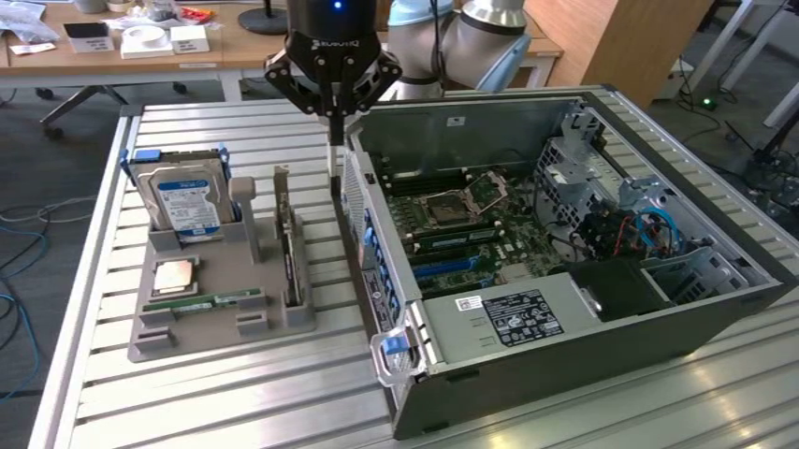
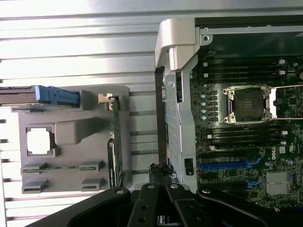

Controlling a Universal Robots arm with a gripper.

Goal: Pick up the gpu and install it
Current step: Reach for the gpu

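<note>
On the exterior view's left, a gray holder sits on the slatted table, carrying a hard drive, a chip and a memory stick. At the holder's right edge the gpu stands on its long edge in a slot, untouched. Its long axis runs near to far, alongside the wall of the computer case. My gripper hangs just right of the card, over the gap between holder and computer case, toward the card's far end. Its fingers are pressed together on nothing. So the card lies left of my fingertips and lower, near but apart.
</note>
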